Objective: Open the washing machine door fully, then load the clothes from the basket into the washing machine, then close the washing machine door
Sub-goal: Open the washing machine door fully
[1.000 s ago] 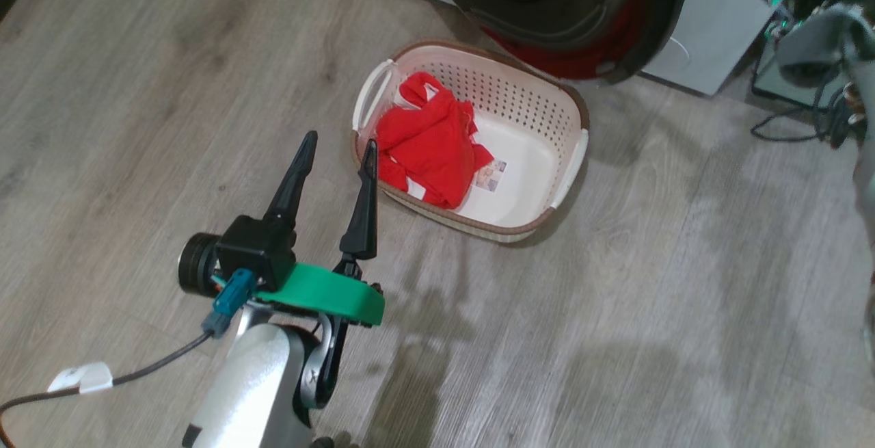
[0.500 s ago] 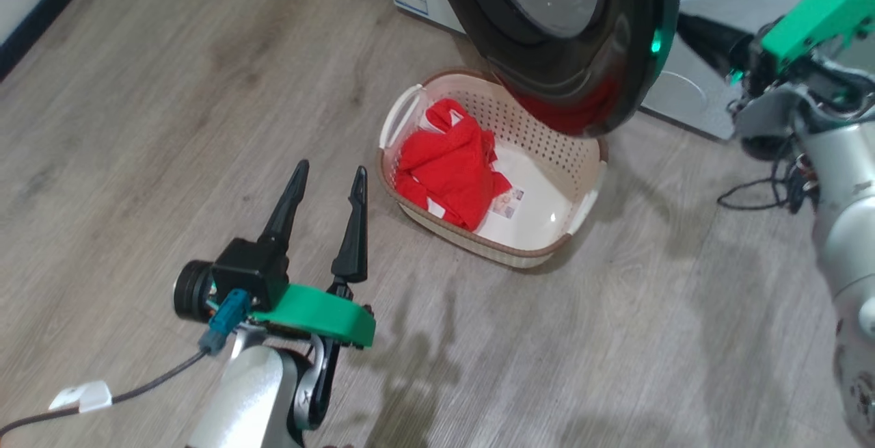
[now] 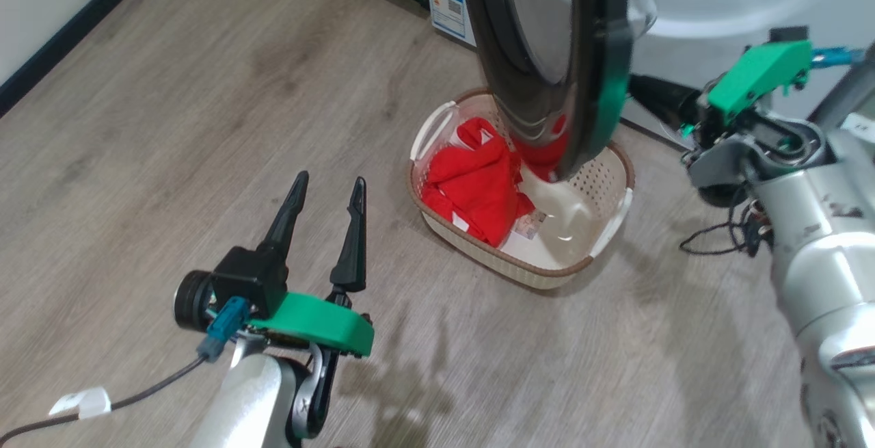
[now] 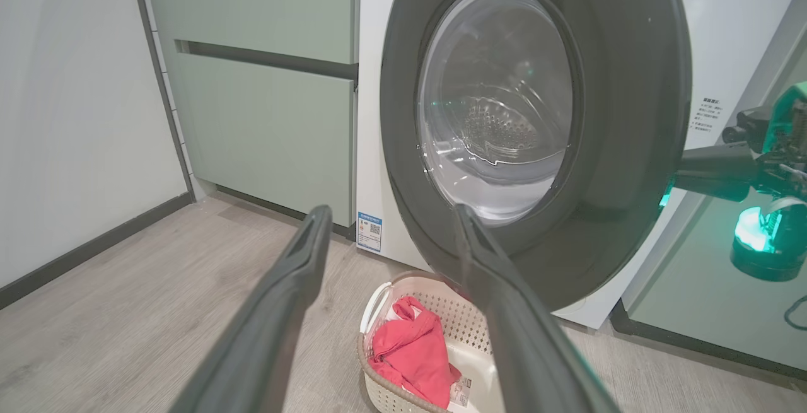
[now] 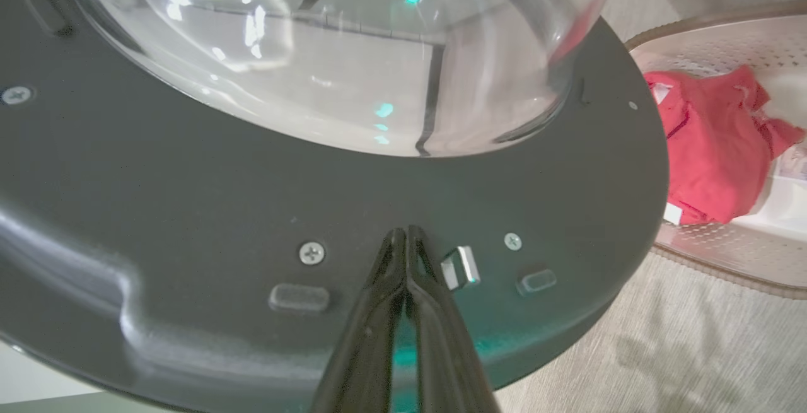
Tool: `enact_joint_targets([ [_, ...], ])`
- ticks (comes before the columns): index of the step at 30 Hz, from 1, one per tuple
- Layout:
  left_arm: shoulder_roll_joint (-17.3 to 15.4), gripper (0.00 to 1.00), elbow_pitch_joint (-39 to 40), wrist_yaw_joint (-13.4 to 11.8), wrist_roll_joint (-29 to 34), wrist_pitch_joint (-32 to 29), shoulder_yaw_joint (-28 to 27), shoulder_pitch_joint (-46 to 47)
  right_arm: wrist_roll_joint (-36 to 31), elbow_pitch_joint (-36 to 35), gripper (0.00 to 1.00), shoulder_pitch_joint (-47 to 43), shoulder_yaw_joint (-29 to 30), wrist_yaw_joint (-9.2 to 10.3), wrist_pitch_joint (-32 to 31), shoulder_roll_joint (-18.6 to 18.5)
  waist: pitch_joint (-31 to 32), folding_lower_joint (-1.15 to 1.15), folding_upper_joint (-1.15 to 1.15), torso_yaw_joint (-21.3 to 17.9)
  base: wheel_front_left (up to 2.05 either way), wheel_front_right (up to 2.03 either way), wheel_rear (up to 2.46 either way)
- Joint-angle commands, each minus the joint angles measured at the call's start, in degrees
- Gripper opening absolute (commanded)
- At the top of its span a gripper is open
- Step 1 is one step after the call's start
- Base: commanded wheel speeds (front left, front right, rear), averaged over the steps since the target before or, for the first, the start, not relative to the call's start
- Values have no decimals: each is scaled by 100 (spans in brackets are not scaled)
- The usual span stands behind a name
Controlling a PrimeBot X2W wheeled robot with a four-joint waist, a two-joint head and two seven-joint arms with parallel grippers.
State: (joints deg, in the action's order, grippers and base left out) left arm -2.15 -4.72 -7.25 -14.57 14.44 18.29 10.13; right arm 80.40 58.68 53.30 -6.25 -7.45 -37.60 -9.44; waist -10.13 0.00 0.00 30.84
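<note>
One of three steps in hand: opening the door; loading and closing are not yet begun.
Door: the washing machine door (image 3: 605, 92) stands partly open, turned edge-on in the head view, with its lower rim hanging above the far end of the basket (image 3: 519, 273).
Right gripper: the right gripper (image 5: 406, 233) is closed on nothing, its two fingers pressed together. The tips sit against the inner black face of the door, just beside the small metal latch tab (image 5: 460, 267).
Left gripper: the left gripper (image 3: 329, 181) is wide open and empty, above the floor (image 3: 171, 126) near the basket and apart from it.
Clothes: the red clothes (image 3: 478, 188) lie bunched in the left half of the basket. None are in the washing machine (image 3: 718, 31).
Judgement of progress: early, since the door looks roughly halfway round its swing.
Next move calls for: pushing the door on round towards the green cabinets (image 4: 265, 116) until it stops, with the closed tips planted on the rim and clear of the glass bowl.
Risk: the tips could slide on the smooth plastic as the door's angle changes.
After that: the open left gripper looks best placed to reach down for the clothes.
</note>
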Motion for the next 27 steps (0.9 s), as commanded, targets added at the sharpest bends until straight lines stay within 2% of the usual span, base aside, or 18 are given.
enact_joint_targets([
  [1, -73, 100, 164, -4, -8, 56, -220, 47, 66, -246, 0, 35, -102, -3, -59, 178, 47, 0, 0, 54, 0, 0, 0],
  [12, -73, 100, 256, -50, 38, 56, -416, -51, 207, -661, 0, -141, -459, -3, -265, 546, 98, 0, 0, 91, 0, 0, 0],
  [27, -73, 100, 393, -147, 12, 56, -524, -162, 418, -685, 0, -108, -988, -3, -248, 652, 13, 0, 0, 131, 0, 0, 0],
])
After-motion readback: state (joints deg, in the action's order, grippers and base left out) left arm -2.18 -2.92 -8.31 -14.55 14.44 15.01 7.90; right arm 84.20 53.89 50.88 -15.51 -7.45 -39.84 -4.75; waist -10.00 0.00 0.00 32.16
